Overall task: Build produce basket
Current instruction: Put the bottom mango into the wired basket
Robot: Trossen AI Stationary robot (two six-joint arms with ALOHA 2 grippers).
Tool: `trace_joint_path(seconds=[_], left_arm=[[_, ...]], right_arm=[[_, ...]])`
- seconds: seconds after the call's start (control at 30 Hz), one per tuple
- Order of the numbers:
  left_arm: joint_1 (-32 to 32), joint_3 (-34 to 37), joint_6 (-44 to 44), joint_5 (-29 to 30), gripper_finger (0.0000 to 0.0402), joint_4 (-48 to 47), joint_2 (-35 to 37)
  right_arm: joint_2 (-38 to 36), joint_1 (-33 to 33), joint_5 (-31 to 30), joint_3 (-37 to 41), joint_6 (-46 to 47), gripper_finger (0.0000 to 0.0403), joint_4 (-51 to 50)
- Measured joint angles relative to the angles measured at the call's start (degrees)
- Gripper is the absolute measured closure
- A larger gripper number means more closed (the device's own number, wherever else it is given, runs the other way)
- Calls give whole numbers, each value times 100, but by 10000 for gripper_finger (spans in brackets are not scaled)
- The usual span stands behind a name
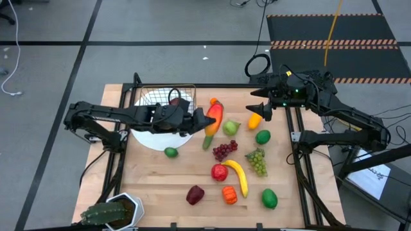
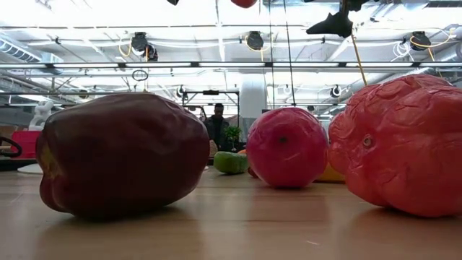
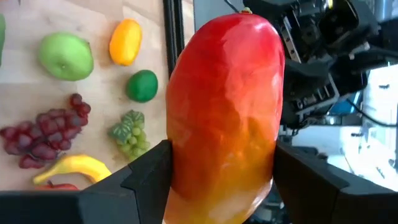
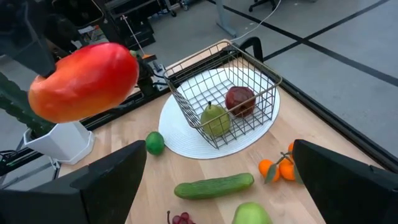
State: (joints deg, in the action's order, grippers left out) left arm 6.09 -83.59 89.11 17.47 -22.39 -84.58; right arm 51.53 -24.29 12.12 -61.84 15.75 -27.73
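Mango: red shading to orange-yellow, clamped across the narrow middle by the left gripper, lifted clear of the table just beside the basket, on the side toward the loose produce.
Mango handling: probably a light hollow toy with a stiff, glossy skin; smooth and rounded, so likely to slip or swivel if pinched near an end. Best hold looks like the one in use, across the waist at about mid-length.
Left gripper jaws: partly closed, one finger on each flank of the mango, long axis running out ahead of the fingers.
Basket: dark wire grid, standing on the round white plate; already holding a green pear and a dark red apple, with room left beside them.
Basket handling: thin see-through wire, likely light and easy to nudge; a drop from above seems safer than pressing on the rim.
Near the basket: lime just off the plate, cucumber a little farther out.
Right gripper: well away from the basket across the board, jaws fully spread, holding nothing.
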Motion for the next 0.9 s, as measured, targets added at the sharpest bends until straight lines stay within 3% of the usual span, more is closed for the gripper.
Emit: trace_joint_path(seconds=[0.47,0.7,0.9], left_arm=[[2,0,363,0,153,-2,0],[-13,0,-106,144,153,-17,0],[-75,2,-1043,259,153,-17,0]], right_arm=[[0,0,0,0,-162,3,0],[0,0,13,0,-168,3,0],[0,0,15,0,-166,3,0]])
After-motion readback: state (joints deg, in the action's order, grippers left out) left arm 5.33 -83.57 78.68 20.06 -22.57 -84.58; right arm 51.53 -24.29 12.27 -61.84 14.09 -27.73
